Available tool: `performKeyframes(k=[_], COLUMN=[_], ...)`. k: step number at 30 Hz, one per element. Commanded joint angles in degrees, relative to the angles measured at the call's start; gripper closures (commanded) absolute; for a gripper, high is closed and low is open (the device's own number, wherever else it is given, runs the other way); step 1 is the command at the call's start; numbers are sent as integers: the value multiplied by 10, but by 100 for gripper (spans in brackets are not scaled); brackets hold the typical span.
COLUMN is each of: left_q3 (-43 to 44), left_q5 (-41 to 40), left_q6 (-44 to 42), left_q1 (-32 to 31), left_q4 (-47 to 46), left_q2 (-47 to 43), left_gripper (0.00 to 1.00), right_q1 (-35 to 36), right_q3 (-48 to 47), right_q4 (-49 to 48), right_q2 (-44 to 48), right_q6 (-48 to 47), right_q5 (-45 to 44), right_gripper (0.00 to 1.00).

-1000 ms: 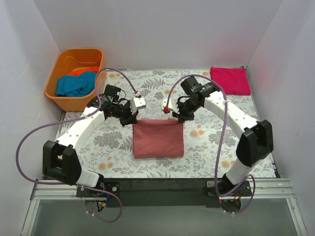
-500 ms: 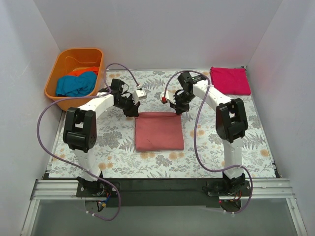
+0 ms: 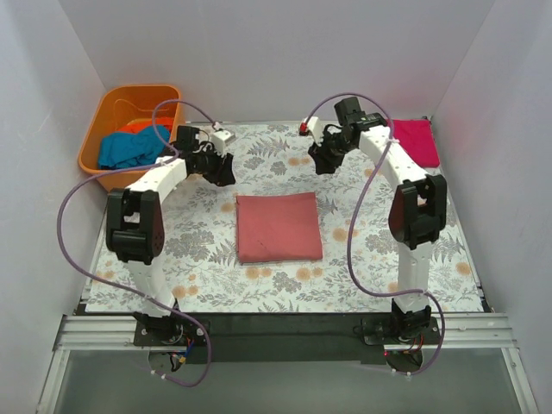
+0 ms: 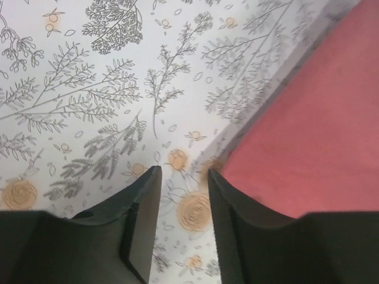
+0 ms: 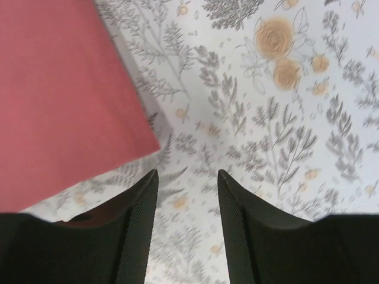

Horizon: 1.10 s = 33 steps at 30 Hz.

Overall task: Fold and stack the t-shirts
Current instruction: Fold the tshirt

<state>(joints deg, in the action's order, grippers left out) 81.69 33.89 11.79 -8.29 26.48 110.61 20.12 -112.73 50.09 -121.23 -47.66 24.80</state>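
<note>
Here the left hand (image 4: 183, 177), released, hovers near the orange tub (image 3: 95, 129), the right hand (image 5: 187, 177), released, near the magenta t-shirt (image 3: 419, 142).

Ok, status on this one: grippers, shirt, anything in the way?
Left gripper open, empty. Right gripper open, empty. Folded brick-red cloth t-shirt lying flat, not held. Nothing in the way.

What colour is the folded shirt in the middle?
The shirt is brick-red; the top view shows it best.
</note>
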Motion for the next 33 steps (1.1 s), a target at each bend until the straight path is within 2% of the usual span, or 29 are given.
performKeyframes(k=[1,2,4,5,6,7,8,9,11,13,15,18,19,21,25,29,31,33], left_q3=[-60,-79,-149,-179,-207,-231,-292,-321,-413,-463,-486,-478,-472,-462,-451,-429,-428,-408], left_q5=[102,133,196,209,214,219,241,254,274,283,279,270,273,282,312,335,341,343], left_q6=[161,226,283,347,376,406,434,499,552,626,635,592,567,504,503,486,475,440], left_q1=[5,-1,-16,-36,-50,-63,-86,-96,-117,-119,-119,-110,-105,-83,-29,-15,-15,-15], left_q4=[-13,-13,-18,-33,-46,-61,-101,-127,-220,-292,-322,-313,-304,-268,-253,-212,-198,-145], left_q2=[-132,-154,-210,-228,-245,-264,-295,-311,-333,-339,-315,-264,-209,-154,-72,-100,-137,-192], left_gripper=[58,55,52,51,50,50,49,48,46,44,44,43,44,44,44,44,44,44], right_q1=[-10,-10,-8,-4,0,6,22,33,73,97,110,92,85,61,21,-10,-10,-12], right_q3=[62,110,170,201,270,300,339,398,454,499,506,510,511,517,538,546,528,514], right_q4=[2,0,-13,-26,-41,-78,-103,-135,-232,-281,-299,-298,-298,-293,-288,-262,-223,-157], right_q2=[103,119,158,172,193,202,211,226,235,231,198,136,121,79,31,29,72,126], right_q6=[125,169,212,256,283,303,327,384,441,501,504,499,498,482,478,451,406,358], right_q5=[88,137,199,257,279,302,340,353,386,401,409,417,419,412,387,383,377,363], right_gripper=[48,47,45,41,40,40,41,41,41,40,40,41,42,43,44,46,48,49])
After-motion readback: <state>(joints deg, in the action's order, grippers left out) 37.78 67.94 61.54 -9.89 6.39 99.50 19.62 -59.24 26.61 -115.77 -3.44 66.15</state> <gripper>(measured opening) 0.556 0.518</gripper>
